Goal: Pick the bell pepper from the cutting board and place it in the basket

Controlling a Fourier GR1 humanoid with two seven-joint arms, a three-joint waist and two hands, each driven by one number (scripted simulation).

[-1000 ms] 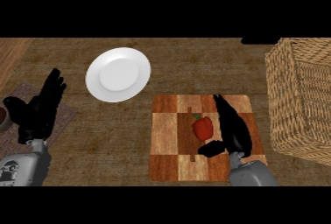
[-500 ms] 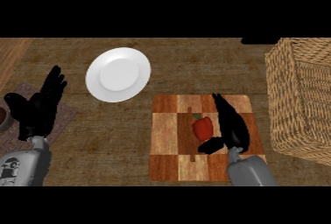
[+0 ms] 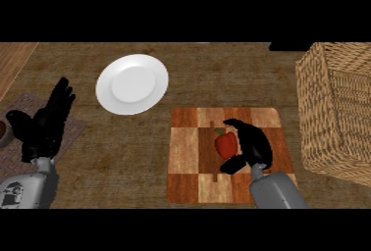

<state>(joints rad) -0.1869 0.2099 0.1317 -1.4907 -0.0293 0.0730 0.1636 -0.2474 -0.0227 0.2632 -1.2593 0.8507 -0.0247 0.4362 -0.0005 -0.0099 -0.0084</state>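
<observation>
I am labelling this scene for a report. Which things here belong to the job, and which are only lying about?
For the job:
- bell pepper
- cutting board, under the pepper
- basket, at the right
- right hand, beside the pepper

Lying about:
- white plate
- mat, at the left
- left hand, resting open at the left

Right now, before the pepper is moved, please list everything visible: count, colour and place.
cutting board: one, brown checkered wood, centre-right of the counter.
bell pepper: one, red, middle of the board.
basket: one, tan wicker, right edge.
plate: one, white, up-left of the board.
mat: one, grey-brown, left edge.
left hand: one, black, open, resting at left, fingers up.
right hand: one, black, open, on the board, just right of the pepper.
</observation>
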